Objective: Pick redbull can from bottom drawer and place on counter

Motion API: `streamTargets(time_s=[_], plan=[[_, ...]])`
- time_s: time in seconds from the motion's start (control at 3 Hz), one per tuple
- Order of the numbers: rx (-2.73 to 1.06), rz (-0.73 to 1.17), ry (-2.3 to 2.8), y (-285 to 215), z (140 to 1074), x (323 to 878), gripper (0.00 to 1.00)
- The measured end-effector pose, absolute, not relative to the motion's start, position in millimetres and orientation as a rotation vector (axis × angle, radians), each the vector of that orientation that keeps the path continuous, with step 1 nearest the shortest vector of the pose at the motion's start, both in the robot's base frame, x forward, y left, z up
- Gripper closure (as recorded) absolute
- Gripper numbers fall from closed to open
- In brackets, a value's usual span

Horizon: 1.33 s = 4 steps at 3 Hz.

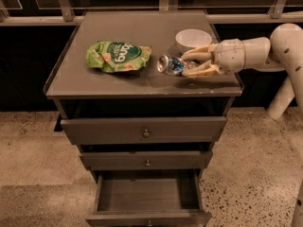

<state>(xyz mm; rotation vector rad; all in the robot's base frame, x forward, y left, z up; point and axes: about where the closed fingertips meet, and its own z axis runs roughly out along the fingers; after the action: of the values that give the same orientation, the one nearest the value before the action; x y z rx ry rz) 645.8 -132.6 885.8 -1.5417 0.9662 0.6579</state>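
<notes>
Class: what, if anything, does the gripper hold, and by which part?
The gripper holds the redbull can by its arm-side end, lying on the counter.

This looks like a robot test space in a commercial building rather than a home: a lone grey drawer cabinet [109,129] stands on a speckled polished floor [28,141], and beyond the fingers [198,55] a metal railing [66,4] with dark glass panels runs behind the counter [118,37]. The gripper [183,65] reaches in over the counter's right edge, its fingers clasped on the redbull can [169,64], with a snack bag [118,56] farther left of them
</notes>
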Motion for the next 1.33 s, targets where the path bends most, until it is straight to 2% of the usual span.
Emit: streamTargets(time_s=[1.0,1.33], plan=[[-1.542,0.658,0.966,-132.5,885.8,645.8,0.12],[-1.542,0.658,0.966,-132.5,885.8,645.8,0.00]])
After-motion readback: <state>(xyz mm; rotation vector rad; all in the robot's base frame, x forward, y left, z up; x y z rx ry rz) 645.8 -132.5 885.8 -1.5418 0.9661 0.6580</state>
